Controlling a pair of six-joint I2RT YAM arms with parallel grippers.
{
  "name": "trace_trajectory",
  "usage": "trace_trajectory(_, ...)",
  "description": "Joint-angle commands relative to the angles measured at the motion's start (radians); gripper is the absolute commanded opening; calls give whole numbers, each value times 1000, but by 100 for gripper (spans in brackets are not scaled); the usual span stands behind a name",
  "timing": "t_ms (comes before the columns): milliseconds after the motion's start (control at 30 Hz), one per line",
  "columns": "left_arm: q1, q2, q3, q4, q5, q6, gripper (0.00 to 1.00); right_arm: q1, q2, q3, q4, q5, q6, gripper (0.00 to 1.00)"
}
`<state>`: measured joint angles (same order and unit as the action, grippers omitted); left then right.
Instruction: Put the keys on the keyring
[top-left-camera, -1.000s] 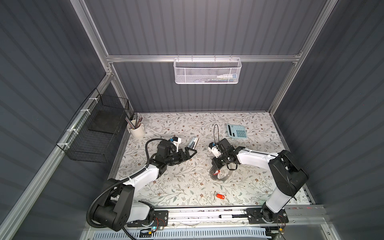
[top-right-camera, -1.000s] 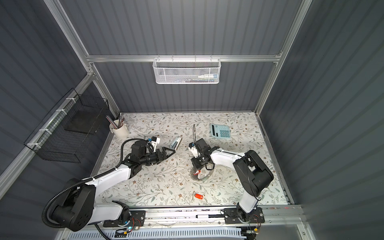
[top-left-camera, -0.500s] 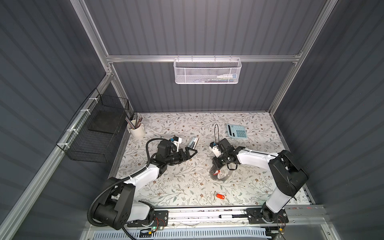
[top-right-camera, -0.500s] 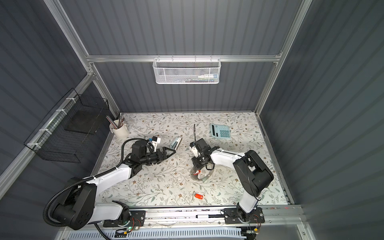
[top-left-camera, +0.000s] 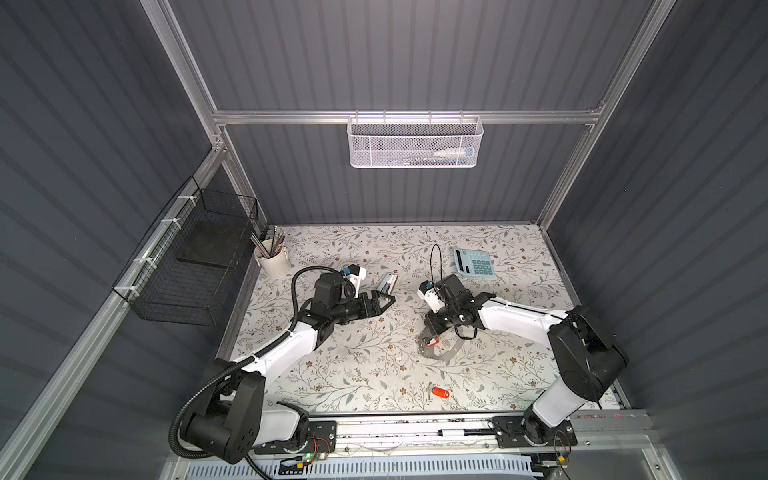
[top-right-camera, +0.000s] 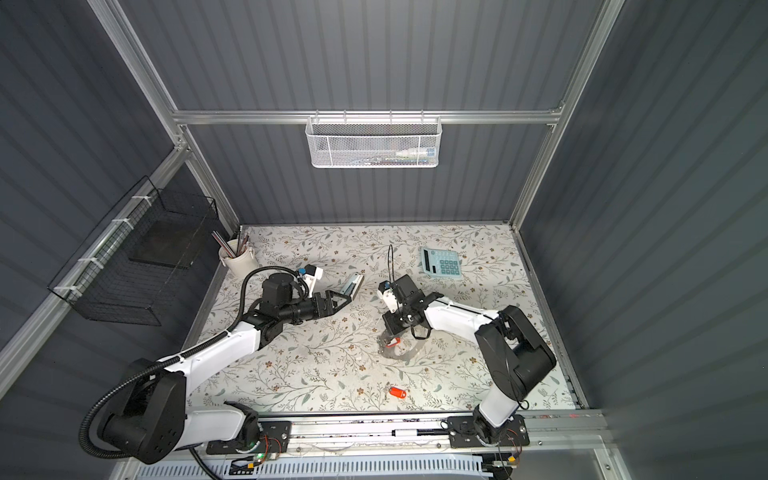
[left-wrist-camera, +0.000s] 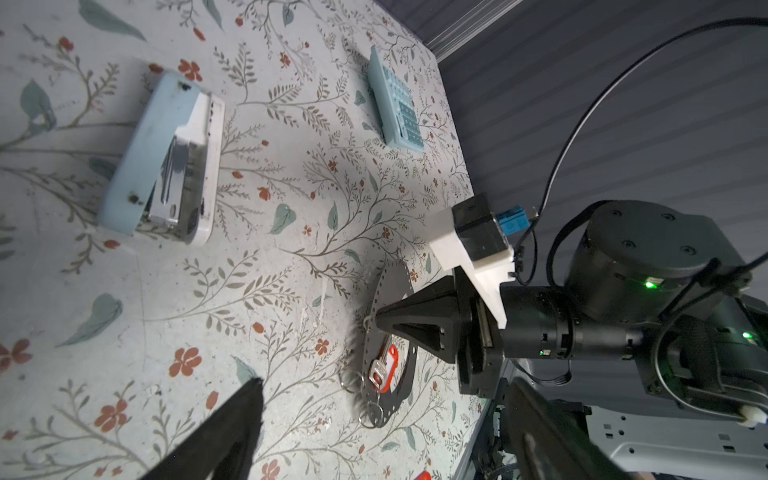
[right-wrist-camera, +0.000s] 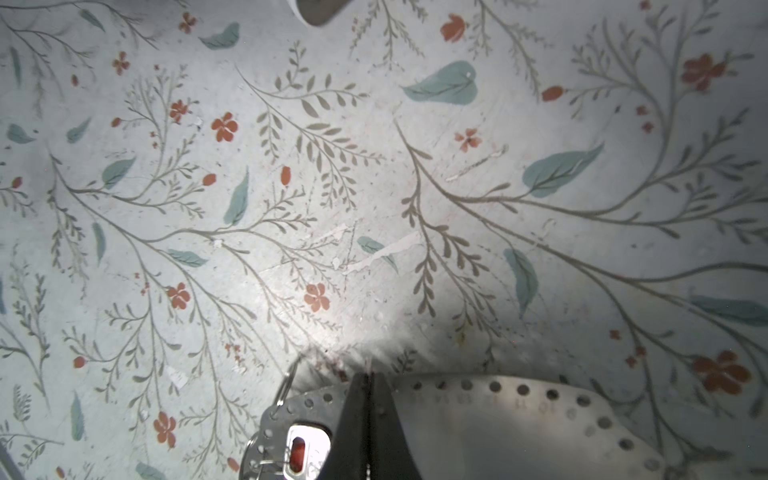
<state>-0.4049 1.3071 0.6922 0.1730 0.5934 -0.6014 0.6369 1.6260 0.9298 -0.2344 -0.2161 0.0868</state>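
Holding pencils (top-left-camera: 268, 243), the cup (top-left-camera: 274, 264) stands in the corner; left claw (top-left-camera: 384, 304) gapes, right claw (top-left-camera: 428, 334) is pinched together at the keyring (top-left-camera: 446, 353).

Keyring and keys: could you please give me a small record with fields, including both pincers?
right pincer: shut, tips at the rim of the keyring
left pincer: open, empty, near the stapler
keyring: in the right pincer, being lifted off the table, right of centre
first key: lying on the keyring
second key: loose near the table's front edge

Faint numerals, among them 10 and 11, run beside the keyring (right-wrist-camera: 498, 432) rim holes.
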Motion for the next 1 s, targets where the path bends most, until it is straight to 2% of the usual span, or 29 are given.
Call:
trace_trajectory(0,3,-43,67,-84,-14,159,87,3,-59,-8,13,-64,-48,0)
trace_trajectory(133,3,-58,125,-132,8,296,81,1,-149,-34,54,-109,-83,0)
trace_trajectory(367,0,-28,216,-149,209,485,62,-39,-306,-83,129,-280,-99,0)
trace_trajectory(467,-7,-18,232,-120,266,495,62,-61,-348,-96,152,-354,-94,0)
trace_trajectory(567,-30,4,257,-114,281,491,62,-67,-405,-147,241,-377,-83,0)
trace_trajectory(800,-134,70,289,-128,310,499,61,-66,-502,-240,437,-364,-20,0)
trace_trajectory(967,-157,97,267,-7,315,383,59,-68,-576,-277,501,-320,7,0)
